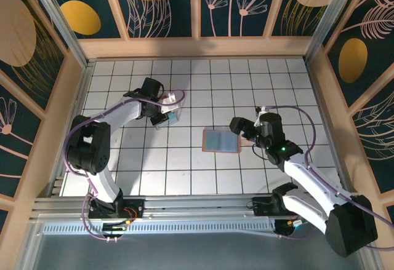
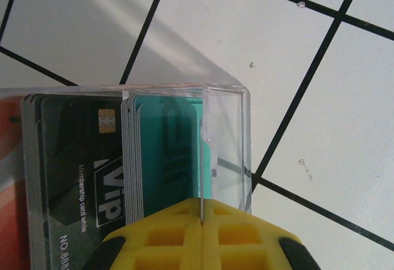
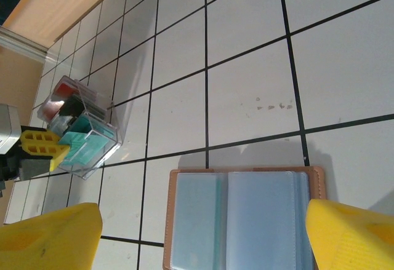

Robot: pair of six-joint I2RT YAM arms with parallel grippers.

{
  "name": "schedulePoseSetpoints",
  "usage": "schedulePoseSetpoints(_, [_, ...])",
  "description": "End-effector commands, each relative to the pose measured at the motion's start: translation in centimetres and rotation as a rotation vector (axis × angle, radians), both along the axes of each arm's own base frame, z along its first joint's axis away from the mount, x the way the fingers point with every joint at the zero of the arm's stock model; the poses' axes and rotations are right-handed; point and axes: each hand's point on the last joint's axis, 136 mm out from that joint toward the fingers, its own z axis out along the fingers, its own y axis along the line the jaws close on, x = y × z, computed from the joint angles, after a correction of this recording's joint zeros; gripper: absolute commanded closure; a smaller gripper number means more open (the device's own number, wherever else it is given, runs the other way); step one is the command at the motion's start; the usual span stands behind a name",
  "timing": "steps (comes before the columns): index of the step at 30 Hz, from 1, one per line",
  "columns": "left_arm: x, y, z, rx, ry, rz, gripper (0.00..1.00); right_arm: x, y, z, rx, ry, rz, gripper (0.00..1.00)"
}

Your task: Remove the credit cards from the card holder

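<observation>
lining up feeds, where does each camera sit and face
top external: above and behind the bases, looking down on the white gridded table; both arms, left gripper, right gripper show
left wrist: on the left arm, facing down past its shut yellow fingers at the clear plastic box of cards
right wrist: on the right arm, facing down between its open fingers at the tan leather wallet
shared: right wrist and top both see wallet, box, left gripper

Left of centre in top view: clear box (image 1: 168, 117) on white, black-gridded table (image 1: 203, 79); dark floral wall panels (image 1: 166, 5) across top and sides.
</observation>
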Motion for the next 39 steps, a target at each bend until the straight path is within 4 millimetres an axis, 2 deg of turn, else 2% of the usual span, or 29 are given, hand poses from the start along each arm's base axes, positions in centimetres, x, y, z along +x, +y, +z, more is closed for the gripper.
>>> schedulePoseSetpoints(1, [0.2,0.1,0.3,-0.002,0.022,0.002,0.99,0.6,0.3,1.3,0.018,-0.029,-0.009,0.14])
schedulePoseSetpoints(6, [0.8,-0.1,1.1,-0.015,0.018,0.028,0.92,0.6,0.3,1.1,0.015,-0.027,-0.005,0.14])
schedulePoseSetpoints(7, [0.9,-0.1,1.3,-0.016,0.015,0.034,0.87,0.7,0.3,1.1,0.014,-0.026,-0.006,0.14])
schedulePoseSetpoints(11, [1.3,0.1,2.3,-0.020,0.003,0.061,0.78,0.6,0.3,0.9,0.011,-0.021,-0.005,0.14])
schedulePoseSetpoints(17, [1.7,0.1,3.4,-0.024,-0.013,0.086,0.77,0.5,0.3,0.7,0.003,-0.016,-0.004,0.15])
schedulePoseSetpoints(22, [2.1,0.1,5.4,-0.060,-0.060,0.126,0.75,0.3,0.4,0.0,-0.030,-0.001,-0.006,0.19])
schedulePoseSetpoints(23, [2.2,0.1,6.5,-0.080,-0.088,0.141,0.75,0.3,0.5,-0.2,-0.039,0.003,-0.005,0.19])
schedulePoseSetpoints(25, [2.1,-0.1,7.4,-0.113,-0.103,0.168,0.65,0.3,0.8,-0.5,-0.058,0.011,-0.001,0.21])
schedulePoseSetpoints(27, [1.9,-0.4,8.1,-0.156,-0.100,0.190,0.49,0.3,1.2,-0.9,-0.085,0.020,0.001,0.23])
schedulePoseSetpoints(30, [1.4,-0.9,9.0,-0.220,-0.091,0.222,0.33,0.2,2.1,-1.5,-0.124,0.039,0.021,0.26])
schedulePoseSetpoints(34, [0.8,-1.1,10.2,-0.307,-0.116,0.269,0.06,0.1,3.3,-2.4,-0.167,0.063,0.049,0.29])
schedulePoseSetpoints(35, [0.7,-1.1,10.4,-0.328,-0.129,0.286,0.01,0.2,3.7,-2.6,-0.173,0.068,0.058,0.30])
schedulePoseSetpoints(39, [0.8,-0.5,11.1,-0.386,-0.167,0.377,0.01,0.0,5.0,-3.4,-0.193,0.088,0.095,0.33])
